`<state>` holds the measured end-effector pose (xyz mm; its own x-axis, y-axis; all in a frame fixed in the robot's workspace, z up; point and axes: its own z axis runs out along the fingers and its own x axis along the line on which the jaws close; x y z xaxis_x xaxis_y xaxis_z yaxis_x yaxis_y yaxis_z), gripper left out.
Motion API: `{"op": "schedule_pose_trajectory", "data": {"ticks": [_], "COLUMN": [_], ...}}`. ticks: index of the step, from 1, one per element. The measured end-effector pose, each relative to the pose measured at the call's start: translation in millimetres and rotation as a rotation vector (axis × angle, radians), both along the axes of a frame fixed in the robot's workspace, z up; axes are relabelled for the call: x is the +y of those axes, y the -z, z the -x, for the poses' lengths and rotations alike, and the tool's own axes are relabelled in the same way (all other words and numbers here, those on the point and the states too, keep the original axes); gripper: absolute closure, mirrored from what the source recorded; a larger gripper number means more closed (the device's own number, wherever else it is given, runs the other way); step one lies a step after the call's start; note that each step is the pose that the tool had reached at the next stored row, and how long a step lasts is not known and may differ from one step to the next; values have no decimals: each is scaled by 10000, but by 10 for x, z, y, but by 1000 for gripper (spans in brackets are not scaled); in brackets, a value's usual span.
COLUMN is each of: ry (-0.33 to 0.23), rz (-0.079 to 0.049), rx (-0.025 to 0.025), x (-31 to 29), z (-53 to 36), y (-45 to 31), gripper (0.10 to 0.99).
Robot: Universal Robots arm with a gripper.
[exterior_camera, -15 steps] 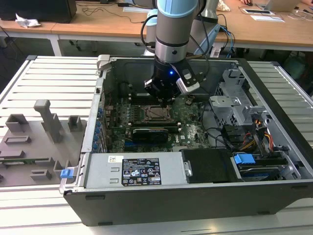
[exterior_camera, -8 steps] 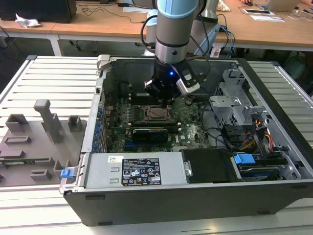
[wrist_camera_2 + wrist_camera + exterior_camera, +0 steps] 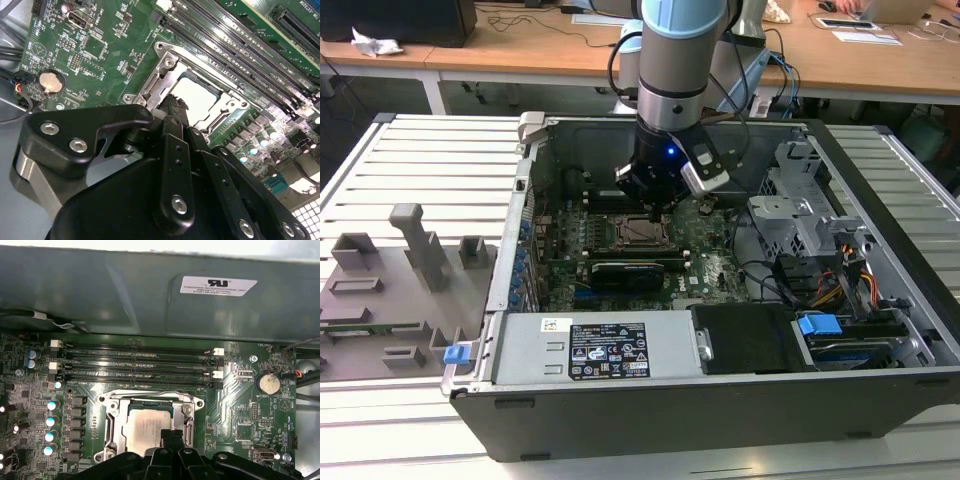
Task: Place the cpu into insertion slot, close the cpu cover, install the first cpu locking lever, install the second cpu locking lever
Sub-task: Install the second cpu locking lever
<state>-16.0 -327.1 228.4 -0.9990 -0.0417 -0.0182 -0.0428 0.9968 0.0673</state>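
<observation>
The cpu (image 3: 146, 426) (image 3: 199, 96), a pale silver square, lies flat in the insertion slot (image 3: 642, 232) on the green board. The cpu cover (image 3: 113, 416) (image 3: 161, 84), a silver metal frame, lies down around the chip, whose face shows through its window. My gripper (image 3: 657, 212) (image 3: 177, 102) (image 3: 172, 436) hangs just above one edge of the chip. Its black fingers are shut, with nothing seen between them. I cannot tell whether the tips touch the cover or the chip. The gripper body hides the near side of the socket in both wrist views.
Long black memory slots (image 3: 135, 365) run beside the socket. A coin cell (image 3: 268, 384) sits on the board. The case wall (image 3: 125, 295) stands close behind. A drive cage (image 3: 810, 215), cables (image 3: 790, 285) and a power supply (image 3: 590, 345) fill the case. Grey fixtures (image 3: 410, 255) stand outside it.
</observation>
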Motion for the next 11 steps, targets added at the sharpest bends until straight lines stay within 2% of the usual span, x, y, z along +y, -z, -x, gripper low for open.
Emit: {"op": "schedule_pose_trajectory", "data": {"ticks": [7,11], "ry": [-1,0], "rz": [1,-1], "rx": [1,0], "x": [-22,-57], "z": [0,0], "y": [0,0], "gripper": [980,980]}}
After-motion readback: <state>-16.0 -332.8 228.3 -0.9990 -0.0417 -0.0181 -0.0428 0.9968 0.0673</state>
